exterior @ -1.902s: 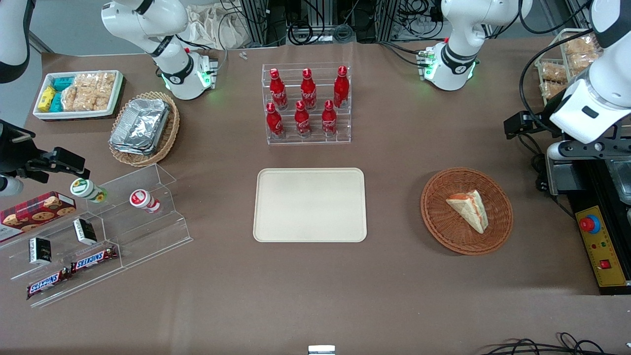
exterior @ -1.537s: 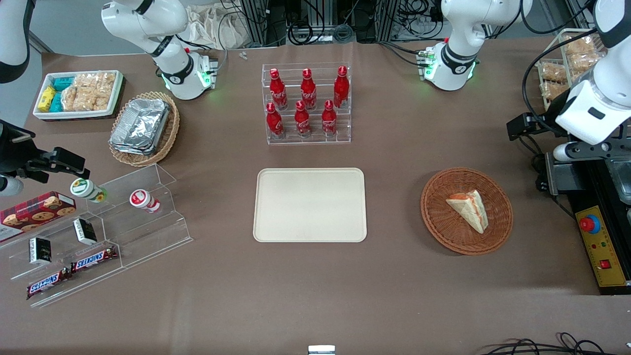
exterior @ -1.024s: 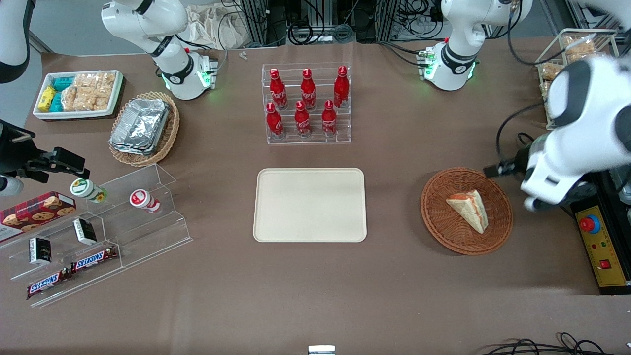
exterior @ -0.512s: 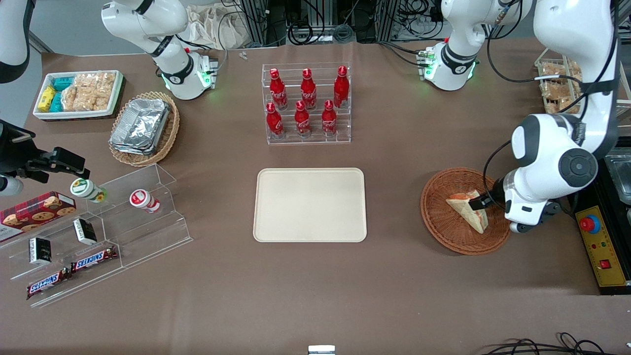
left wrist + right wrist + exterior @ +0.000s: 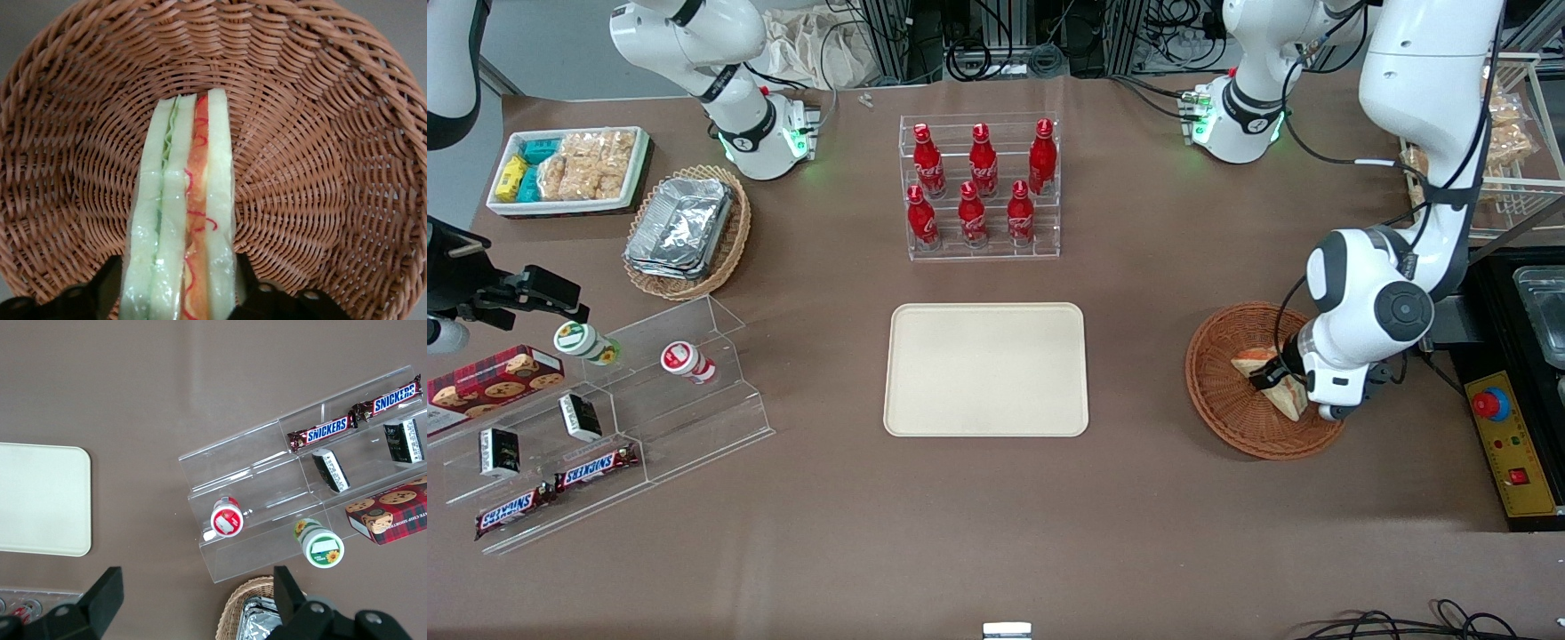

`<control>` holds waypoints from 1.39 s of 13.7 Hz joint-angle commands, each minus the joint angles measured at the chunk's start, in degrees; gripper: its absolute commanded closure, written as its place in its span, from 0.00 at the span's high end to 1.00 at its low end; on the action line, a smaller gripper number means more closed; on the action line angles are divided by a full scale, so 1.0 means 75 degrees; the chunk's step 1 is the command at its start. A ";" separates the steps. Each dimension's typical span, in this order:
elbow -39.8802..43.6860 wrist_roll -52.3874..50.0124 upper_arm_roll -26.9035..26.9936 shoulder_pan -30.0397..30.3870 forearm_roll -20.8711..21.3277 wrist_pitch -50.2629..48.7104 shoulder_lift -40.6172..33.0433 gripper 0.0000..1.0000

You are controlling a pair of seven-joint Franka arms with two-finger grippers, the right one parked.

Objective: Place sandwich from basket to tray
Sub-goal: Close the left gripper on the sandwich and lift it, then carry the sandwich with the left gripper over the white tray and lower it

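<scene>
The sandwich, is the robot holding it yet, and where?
Not clearly. The gripper is down in the reddish-brown wicker basket, one finger on each side of the triangular sandwich's wide end, but a squeeze can't be told.

Sandwich point(image 5: 180, 220) on edge in basket point(image 5: 320, 167); tray point(image 5: 986, 369) bare.

Brown table point(image 5: 1156, 533) carrying a cream tray point(image 5: 986, 370), a reddish wicker basket point(image 5: 1223, 400) toward the working arm's end with the gripper point(image 5: 1279, 384) hanging over it, a clear bottle rack point(image 5: 980, 244), a tan basket point(image 5: 734, 240), a white bin point(image 5: 569, 206), a clear snack stand point(image 5: 694, 427).
</scene>
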 commanded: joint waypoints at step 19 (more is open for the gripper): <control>0.1642 0.0553 -0.3866 -0.0809 0.0245 -0.1086 -0.0048 0.00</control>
